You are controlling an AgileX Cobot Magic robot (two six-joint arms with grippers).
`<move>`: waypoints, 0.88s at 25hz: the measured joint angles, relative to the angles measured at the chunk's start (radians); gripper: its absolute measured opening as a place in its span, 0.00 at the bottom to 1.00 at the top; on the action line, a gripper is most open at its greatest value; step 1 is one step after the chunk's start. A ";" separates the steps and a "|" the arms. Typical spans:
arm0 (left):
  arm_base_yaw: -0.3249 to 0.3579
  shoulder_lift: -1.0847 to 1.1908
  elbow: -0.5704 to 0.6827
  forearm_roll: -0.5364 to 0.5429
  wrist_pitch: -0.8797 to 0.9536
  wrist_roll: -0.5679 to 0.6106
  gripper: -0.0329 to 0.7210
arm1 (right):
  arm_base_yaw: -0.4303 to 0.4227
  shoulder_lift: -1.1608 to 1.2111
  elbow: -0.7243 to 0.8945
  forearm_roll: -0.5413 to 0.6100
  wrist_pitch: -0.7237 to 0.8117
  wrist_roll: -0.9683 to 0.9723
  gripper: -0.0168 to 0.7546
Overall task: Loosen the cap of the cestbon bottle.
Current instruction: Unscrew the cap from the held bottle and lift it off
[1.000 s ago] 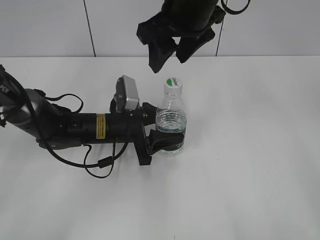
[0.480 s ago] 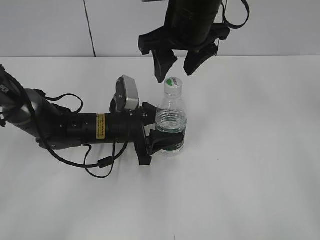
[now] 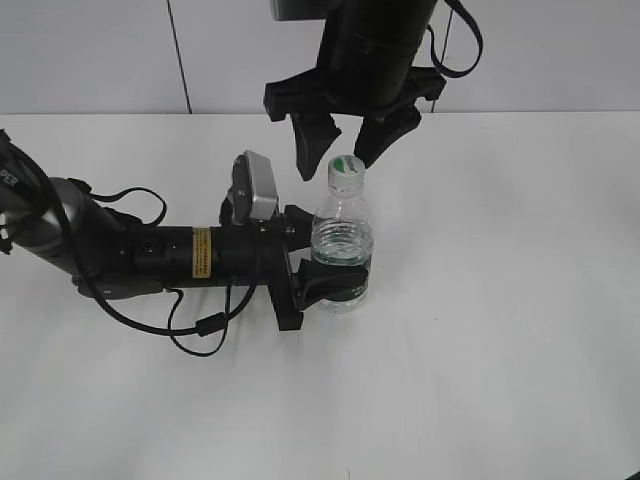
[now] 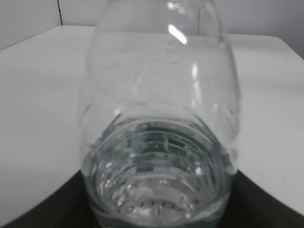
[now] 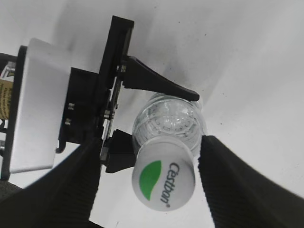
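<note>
Exterior view: left end effector [image 3: 335,268] clamps cestbon bottle [image 3: 341,245] upright on white tabletop [image 3: 500,300], bracing it against twisting; right end effector [image 3: 343,150], jaws wide, straddles white cap [image 3: 346,168], untouched, apparently poised to grip.

Bare table [image 3: 500,350] right of cestbon bottle [image 3: 342,245], left gripper [image 3: 325,255] (and arm) blocking left side
</note>
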 joint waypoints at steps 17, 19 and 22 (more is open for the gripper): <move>0.000 0.000 0.000 0.001 0.000 0.000 0.59 | -0.001 0.002 0.019 -0.030 0.000 -0.014 0.42; 0.000 0.000 0.000 0.001 0.000 0.000 0.59 | 0.000 0.002 0.019 -0.036 0.000 -0.063 0.42; 0.000 0.000 0.000 0.001 0.000 0.000 0.59 | 0.000 0.002 0.019 -0.042 0.000 -0.233 0.42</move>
